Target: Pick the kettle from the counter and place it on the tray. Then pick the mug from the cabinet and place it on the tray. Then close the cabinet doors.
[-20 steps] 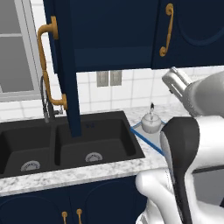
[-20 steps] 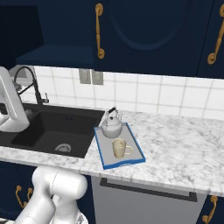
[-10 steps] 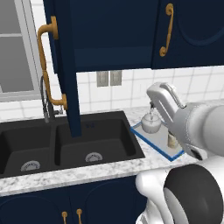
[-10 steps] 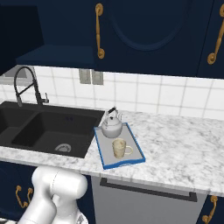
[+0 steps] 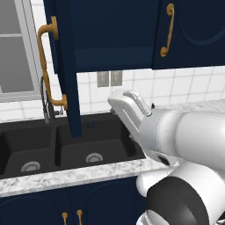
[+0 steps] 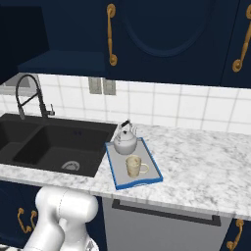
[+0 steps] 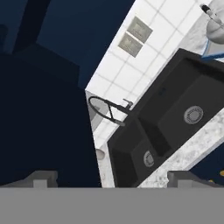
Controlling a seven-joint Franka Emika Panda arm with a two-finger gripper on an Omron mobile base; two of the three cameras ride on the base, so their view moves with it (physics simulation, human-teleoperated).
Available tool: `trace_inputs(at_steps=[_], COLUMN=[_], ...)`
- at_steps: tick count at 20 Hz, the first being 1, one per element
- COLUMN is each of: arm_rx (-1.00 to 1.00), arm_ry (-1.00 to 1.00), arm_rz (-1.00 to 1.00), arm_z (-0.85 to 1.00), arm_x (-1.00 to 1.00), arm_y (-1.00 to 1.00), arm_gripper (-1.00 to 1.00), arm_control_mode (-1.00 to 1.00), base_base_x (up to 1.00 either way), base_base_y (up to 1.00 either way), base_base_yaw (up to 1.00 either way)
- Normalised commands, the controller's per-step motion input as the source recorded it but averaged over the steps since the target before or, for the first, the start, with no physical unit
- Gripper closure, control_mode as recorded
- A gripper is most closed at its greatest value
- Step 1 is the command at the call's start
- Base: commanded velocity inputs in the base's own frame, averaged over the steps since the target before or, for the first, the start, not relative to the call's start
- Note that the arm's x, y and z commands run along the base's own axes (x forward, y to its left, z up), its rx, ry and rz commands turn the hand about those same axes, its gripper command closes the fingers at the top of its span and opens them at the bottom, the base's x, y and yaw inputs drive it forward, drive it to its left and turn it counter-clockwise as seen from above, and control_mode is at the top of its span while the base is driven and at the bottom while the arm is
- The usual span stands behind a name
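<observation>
Gripper (image 7: 111,177) spread wide and carrying nothing, tips rising at the foot of the hand view, rolled well over and aimed along the open cabinet door (image 5: 66,70) toward the black double sink (image 6: 54,144).

Taking the sink as landmark, from near to far. Just above its right basin in the left base view: the open cabinet door, swung out edge-on toward the base, long brass handle (image 5: 48,66) on its outer face. Behind the sink: coiled black faucet (image 6: 29,95), then the tiled wall with two switch plates (image 6: 102,86). Above the sink: open cabinet (image 6: 59,59) with its navy shelf, no mug left on it as far as can be seen. Right of the sink on the marble counter (image 6: 206,166): blue-rimmed tray (image 6: 117,169), with kettle (image 6: 125,142) at its far end and mug (image 6: 133,165) at its near end, close together but apart.

Both placements look done; step in hand judged to be closing the doors. Best done by coming in behind the door's outer face near the handle side, away from the hinge, pressing with a flat finger, and sweeping along the door's arc without clipping the faucet.
</observation>
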Motion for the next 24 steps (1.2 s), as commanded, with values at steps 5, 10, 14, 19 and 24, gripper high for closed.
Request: trace_inputs(at_steps=[5,10,14,19,24], arm_rx=[0.19,0.3,0.29,0.16,0.05], arm_ry=[0.0,0.0,0.0,0.0,0.0], arm_rz=[0.18,0.05,0.04,0.01,0.0], arm_z=[0.01,0.01,0.15,0.09,0.06], arm_x=[-0.08,-0.25,-0.02,0.05,0.43], arm_y=[0.68,0.54,0.49,0.55,0.37], arm_gripper=[-1.0,-1.0,-1.0,-1.0,-1.0], arm_control_mode=[-1.0,-1.0,-1.0,-1.0,-1.0], base_base_x=[0.0,0.0,0.0,0.0,0.0], base_base_y=[0.0,0.0,0.0,0.0,0.0], base_base_yaw=[0.0,0.0,0.0,0.0,0.0])
